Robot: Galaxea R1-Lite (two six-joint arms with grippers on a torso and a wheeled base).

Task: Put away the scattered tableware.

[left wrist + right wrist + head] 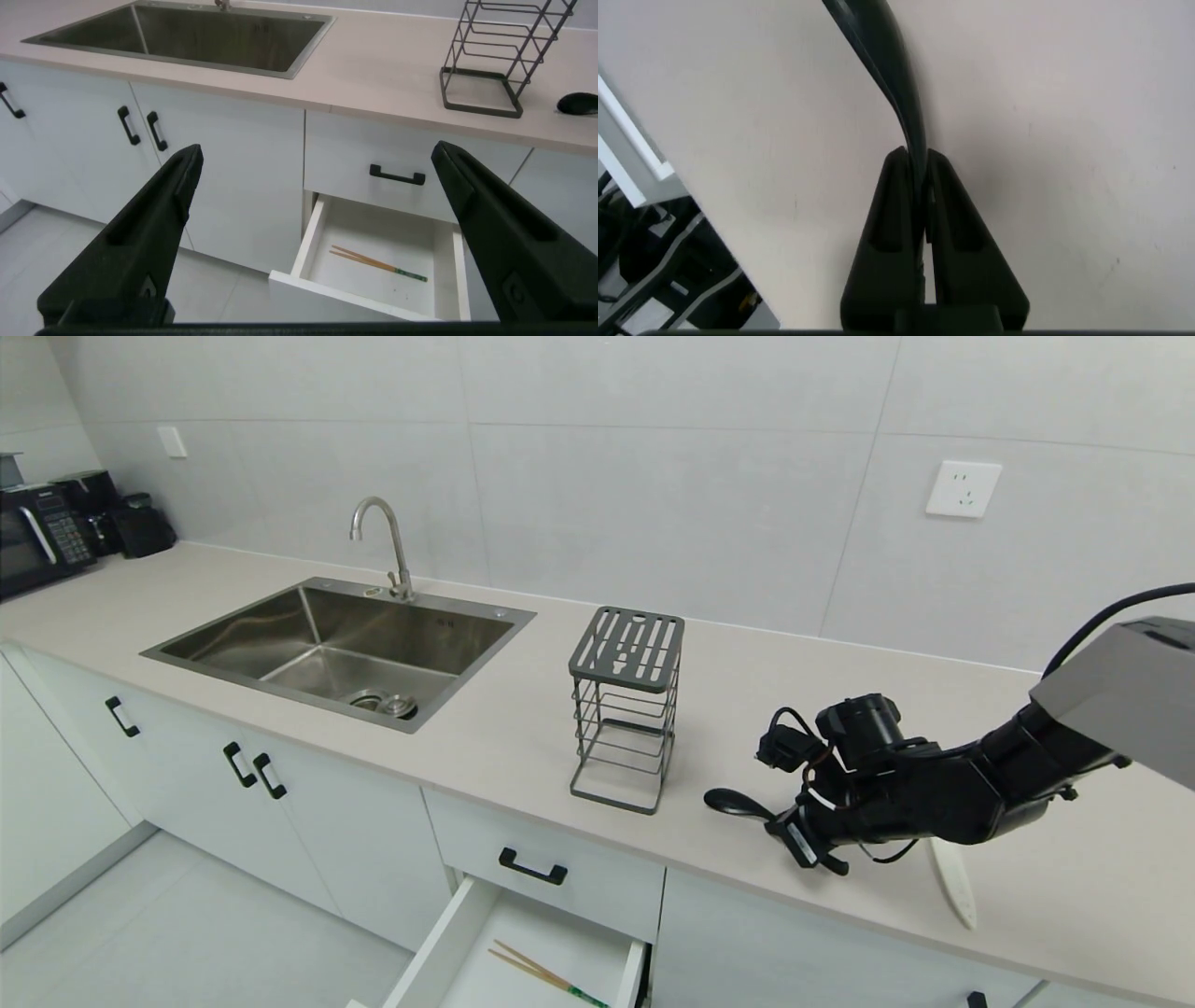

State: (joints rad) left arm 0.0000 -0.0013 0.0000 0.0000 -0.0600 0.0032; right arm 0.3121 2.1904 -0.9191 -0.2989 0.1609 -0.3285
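Grips a black spoon (734,801) by the handle with the right claw (782,823), fingers (957,233) squeezed narrow against the handle's two sides. Has the spoon's bowl low at the pale surface (523,737), near the front edge and near the foot of a grey wire rack (624,709); cannot tell whether the bowl touches. Leaves a white utensil (952,882) flat on the surface on the other side of the right arm, close to the front edge; cannot tell its kind.

Holds the left claw (318,154) wide, with nothing between the fingers (140,243), out in front of the white cupboards (215,159) and above an open drawer (304,247). Looks down on a pair of chopsticks (378,264) lying slantwise on the drawer's floor, wooden with green tips. Finds that drawer below a shut one with a black handle (397,175), itself under the surface near the rack.

Has a steel sink (261,625) with a curved tap (397,555) to the rack's left.
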